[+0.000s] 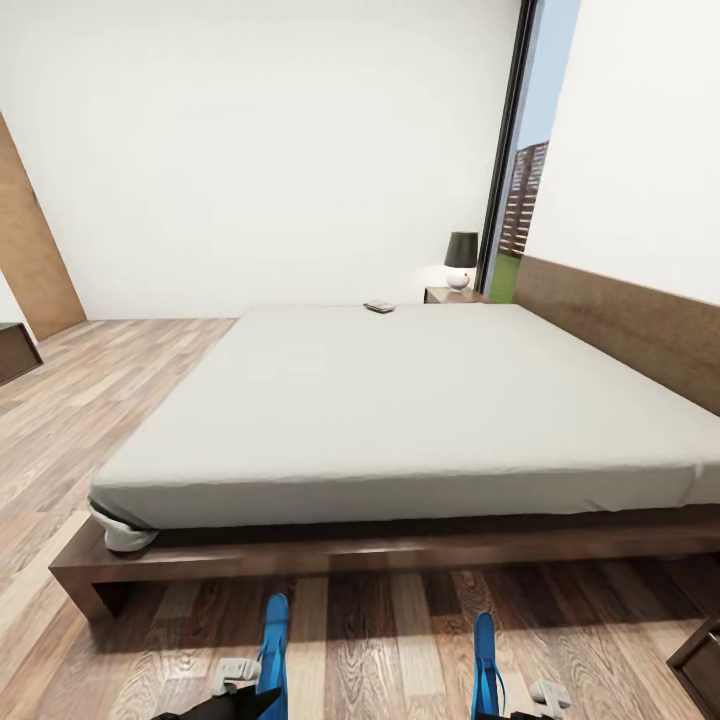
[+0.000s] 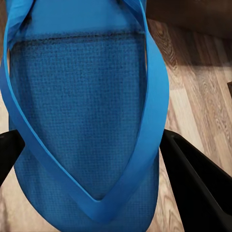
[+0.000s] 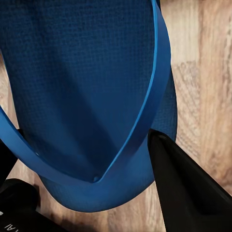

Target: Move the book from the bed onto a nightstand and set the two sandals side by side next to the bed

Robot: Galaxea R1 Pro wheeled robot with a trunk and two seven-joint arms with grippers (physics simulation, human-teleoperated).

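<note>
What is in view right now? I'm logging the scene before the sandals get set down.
sandals: two, bright blue, one in the left gripper, one in the right gripper, held edge-up above the floor before the bed
book: one, small, grey-white, on the far edge of the mattress
bed: one, white mattress, dark brown frame and headboard
nightstands: two, dark brown, one behind the bed's far corner, one by the bed's near side at the right edge
lamp: one, black shade, white base, on the far nightstand
floor: wooden planks
left gripper, right gripper: each shut on a sandal
</note>
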